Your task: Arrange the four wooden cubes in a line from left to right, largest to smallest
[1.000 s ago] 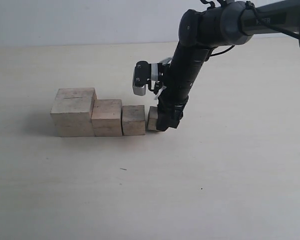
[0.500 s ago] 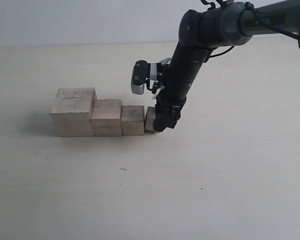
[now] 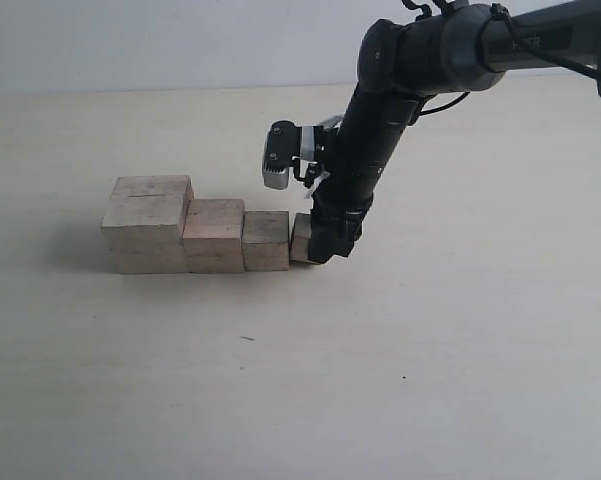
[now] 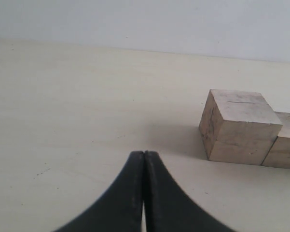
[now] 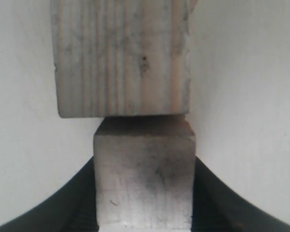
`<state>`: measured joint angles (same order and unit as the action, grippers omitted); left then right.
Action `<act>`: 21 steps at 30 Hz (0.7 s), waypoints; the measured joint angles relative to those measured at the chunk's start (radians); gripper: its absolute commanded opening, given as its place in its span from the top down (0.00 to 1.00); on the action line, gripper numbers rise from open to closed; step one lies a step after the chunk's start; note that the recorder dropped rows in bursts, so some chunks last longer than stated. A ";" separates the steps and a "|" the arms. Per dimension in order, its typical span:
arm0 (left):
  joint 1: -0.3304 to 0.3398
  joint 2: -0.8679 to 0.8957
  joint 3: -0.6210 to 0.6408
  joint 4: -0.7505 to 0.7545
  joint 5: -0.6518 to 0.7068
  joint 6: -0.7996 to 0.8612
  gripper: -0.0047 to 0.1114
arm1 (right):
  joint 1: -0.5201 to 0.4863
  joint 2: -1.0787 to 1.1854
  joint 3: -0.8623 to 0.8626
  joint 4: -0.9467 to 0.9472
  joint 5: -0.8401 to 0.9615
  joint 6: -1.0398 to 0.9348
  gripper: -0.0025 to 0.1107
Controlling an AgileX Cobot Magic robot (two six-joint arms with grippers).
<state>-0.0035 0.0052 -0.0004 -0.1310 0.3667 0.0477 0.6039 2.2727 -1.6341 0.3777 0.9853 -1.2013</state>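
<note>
Seating the smallest cube (image 3: pixel 302 238) — last in the row
Right jaws pinch it against the third cube (image 3: pixel 267 240); best to open gently, lift straight — left jaws pressed together.

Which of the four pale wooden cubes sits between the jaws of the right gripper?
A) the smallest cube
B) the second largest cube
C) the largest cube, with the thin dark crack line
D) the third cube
A: the right gripper is closed on the smallest pale wooden cube, at the right end of the row, next to the third cube.
</note>
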 measured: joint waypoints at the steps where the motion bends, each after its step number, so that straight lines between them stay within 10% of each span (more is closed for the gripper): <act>1: 0.000 0.000 0.000 0.000 0.000 0.000 0.96 | 0.000 0.000 0.000 0.000 0.000 0.000 0.60; 7: 0.000 0.000 0.000 0.000 0.000 0.000 0.96 | 0.000 0.000 0.000 -0.002 0.004 0.000 0.44; 21: 0.000 0.000 0.000 0.000 0.000 0.000 0.96 | 0.000 -0.075 0.000 -0.077 0.008 0.136 0.44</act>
<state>-0.0035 0.0052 -0.0004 -0.1310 0.3667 0.0477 0.6039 2.1977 -1.6341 0.3006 0.9930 -1.0655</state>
